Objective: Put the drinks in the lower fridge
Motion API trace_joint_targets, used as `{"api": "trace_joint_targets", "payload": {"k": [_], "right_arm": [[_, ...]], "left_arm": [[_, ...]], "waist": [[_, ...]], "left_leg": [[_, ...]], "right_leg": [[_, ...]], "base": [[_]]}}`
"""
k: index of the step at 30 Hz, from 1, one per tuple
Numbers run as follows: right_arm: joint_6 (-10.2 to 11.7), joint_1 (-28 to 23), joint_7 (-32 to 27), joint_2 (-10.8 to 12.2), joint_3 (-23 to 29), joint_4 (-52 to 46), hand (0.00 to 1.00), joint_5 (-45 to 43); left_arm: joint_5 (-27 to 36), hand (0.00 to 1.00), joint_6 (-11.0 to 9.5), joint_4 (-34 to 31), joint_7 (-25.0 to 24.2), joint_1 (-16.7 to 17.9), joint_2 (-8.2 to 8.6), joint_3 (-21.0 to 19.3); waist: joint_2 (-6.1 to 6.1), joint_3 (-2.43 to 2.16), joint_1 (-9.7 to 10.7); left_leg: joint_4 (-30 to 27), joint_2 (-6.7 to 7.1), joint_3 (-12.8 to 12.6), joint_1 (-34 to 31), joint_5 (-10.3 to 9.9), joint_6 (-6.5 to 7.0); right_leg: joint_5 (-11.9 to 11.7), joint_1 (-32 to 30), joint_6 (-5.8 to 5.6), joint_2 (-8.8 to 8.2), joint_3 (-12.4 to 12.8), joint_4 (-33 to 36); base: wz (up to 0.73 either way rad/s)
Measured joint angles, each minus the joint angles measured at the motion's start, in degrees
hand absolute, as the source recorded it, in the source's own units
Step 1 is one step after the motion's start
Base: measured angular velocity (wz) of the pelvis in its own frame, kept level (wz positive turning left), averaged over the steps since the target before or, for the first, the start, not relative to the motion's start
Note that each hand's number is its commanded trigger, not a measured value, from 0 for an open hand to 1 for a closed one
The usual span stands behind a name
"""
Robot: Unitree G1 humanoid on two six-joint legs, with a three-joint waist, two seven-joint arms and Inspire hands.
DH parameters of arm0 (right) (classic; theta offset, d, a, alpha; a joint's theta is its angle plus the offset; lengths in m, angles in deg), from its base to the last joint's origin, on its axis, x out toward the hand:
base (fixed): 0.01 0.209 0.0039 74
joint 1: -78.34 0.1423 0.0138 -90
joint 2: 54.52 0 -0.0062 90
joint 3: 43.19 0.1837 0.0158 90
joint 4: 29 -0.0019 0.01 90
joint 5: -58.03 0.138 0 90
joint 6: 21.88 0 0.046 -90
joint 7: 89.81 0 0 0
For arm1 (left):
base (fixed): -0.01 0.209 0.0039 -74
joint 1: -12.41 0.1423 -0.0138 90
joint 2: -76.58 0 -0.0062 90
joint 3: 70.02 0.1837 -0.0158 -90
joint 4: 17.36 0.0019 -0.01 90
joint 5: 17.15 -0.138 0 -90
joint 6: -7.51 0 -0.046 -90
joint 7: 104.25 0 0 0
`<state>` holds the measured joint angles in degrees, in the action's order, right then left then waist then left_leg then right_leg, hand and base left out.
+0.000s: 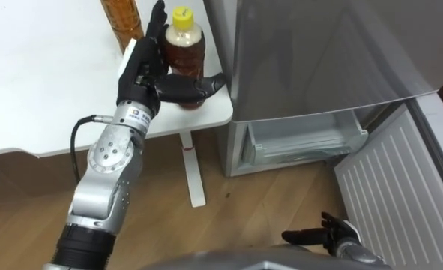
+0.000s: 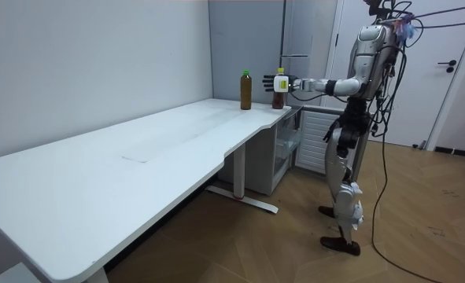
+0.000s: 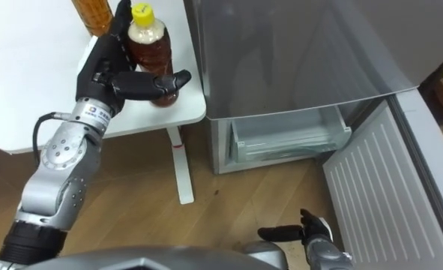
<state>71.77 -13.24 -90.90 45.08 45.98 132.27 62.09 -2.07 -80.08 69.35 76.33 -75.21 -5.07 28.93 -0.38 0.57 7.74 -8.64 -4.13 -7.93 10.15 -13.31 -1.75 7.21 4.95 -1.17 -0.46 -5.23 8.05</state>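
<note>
Left eye view | yellow-capped tea bottle (image 1: 185,56) upright, within open left robot hand (image 1: 140,71) at surface (image 1: 49,90) corner | open lower fridge compartment (image 1: 303,142) is found rightward (and lower) | right robot hand (image 1: 330,234) held low, fingers loose.

Table (image 1: 41,90): white, we noted.
Corner: we found a yellow-capped bottle (image 1: 185,54) and a tall bottle (image 1: 121,21) standing close together.
</note>
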Motion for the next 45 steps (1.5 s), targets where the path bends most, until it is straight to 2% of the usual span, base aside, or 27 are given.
{"api": "trace_joint_targets", "payload": {"k": [8,13,22,26,31,38,41,43,45], "right_arm": [[-0.05,0.08,0.00,0.00,0.00,-0.01,0.00,0.00],[-1.24,0.30,0.79,-0.03,0.04,-0.44,0.00,-0.09],[-1.29,0.39,1.39,-0.02,0.00,-0.84,0.00,-0.09],[-1.84,0.41,1.60,0.00,-0.09,-1.19,0.00,-0.10],[-2.35,-0.10,2.54,0.02,-0.17,-2.74,0.00,-0.08],[-2.32,-0.10,1.24,0.14,-1.58,-3.41,0.00,-0.14],[-2.33,-0.14,1.05,0.07,-3.01,-4.31,0.00,-0.16],[-2.47,-0.27,1.46,0.10,-4.45,-5.96,0.00,-1.26],[-2.42,-0.73,2.94,0.17,-4.92,-7.64,0.00,-2.51]], "left_arm": [[0.57,1.00,0.35,0.00,-0.02,0.00,0.00,-0.90],[0.56,1.00,1.89,0.00,-0.01,-1.08,-0.05,-1.14],[0.57,1.00,3.88,0.80,-1.15,-1.61,-0.15,-0.79],[2.32,1.00,3.90,0.96,-1.40,-2.25,0.16,-0.84],[2.25,1.00,4.09,1.05,-1.31,-2.77,-0.09,-0.85],[2.52,1.00,4.08,0.91,-1.26,-2.85,0.02,-0.94],[5.78,1.00,4.06,0.29,-1.26,-2.84,0.06,-0.81],[9.99,1.00,3.83,0.24,-1.33,-2.84,0.21,-0.77],[11.56,1.00,3.83,0.24,-1.34,-2.79,0.55,-0.50]], "waist": [[0.04,0.02,0.01],[0.24,-0.05,0.01],[0.53,0.03,0.12],[0.72,0.00,0.05],[1.10,0.21,0.00],[1.23,-0.07,-0.36],[0.98,-0.22,-0.56],[0.82,-0.34,-1.43],[0.84,-0.34,-1.93]], "left_leg": [[0.00,0.01,-0.01,-0.09,0.00,0.00],[0.00,0.01,-0.02,-0.53,0.00,0.00],[0.00,-0.02,-0.05,-0.55,0.00,0.00],[0.00,-0.01,-0.07,-0.58,0.00,0.00],[0.00,-0.02,-0.10,-0.61,0.00,0.00],[-0.73,-0.05,-0.13,-1.75,0.00,0.01],[-0.88,-0.08,0.03,-1.80,0.00,0.00],[-0.87,-0.10,-0.05,-1.62,0.00,0.00],[-0.78,-0.11,-0.05,-1.44,0.00,0.00]], "right_leg": [[0.00,-0.09,0.00,0.01,0.11,-0.11],[0.00,-0.74,0.00,0.03,0.21,-0.03],[-0.02,-1.07,0.04,0.11,0.31,0.12],[-0.02,-1.12,0.04,0.09,0.40,0.16],[-0.02,-1.27,0.04,0.10,0.28,0.37],[-0.11,-2.21,0.16,0.02,0.11,0.79],[-0.12,-2.15,0.17,0.03,0.02,0.78],[-0.16,-2.12,0.25,0.02,-0.01,0.82],[-0.17,-2.03,0.26,0.02,-0.05,0.88]], "base": [[0.00],[0.00],[-0.02],[0.00],[0.00],[0.00],[0.00],[-0.02],[0.00]]}}
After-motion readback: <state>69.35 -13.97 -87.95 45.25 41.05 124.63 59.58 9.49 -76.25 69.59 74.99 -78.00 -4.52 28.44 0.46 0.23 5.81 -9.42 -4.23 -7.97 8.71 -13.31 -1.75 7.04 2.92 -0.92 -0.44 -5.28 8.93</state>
